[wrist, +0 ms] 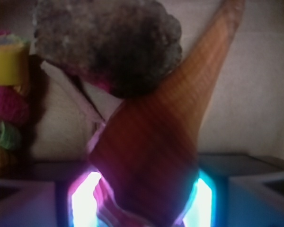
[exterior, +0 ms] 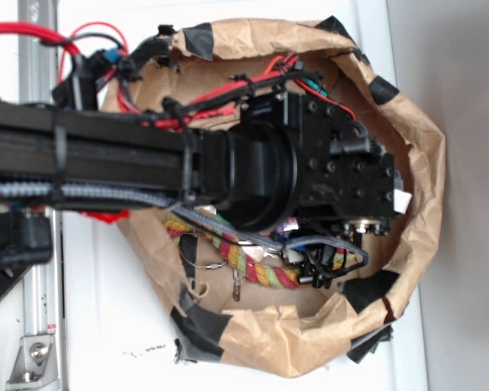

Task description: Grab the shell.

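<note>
The orange-brown banded shell stands tilted, tapering tail pointing up-right, its wide end lowest in the wrist view.

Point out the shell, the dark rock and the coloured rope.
shell (wrist: 156, 142): wrist view, on its broad orange-brown body.
dark rock (wrist: 113, 42): wrist view, on the middle of its rough face.
coloured rope (exterior: 257, 269): exterior view, on the stretch below the arm.
</note>
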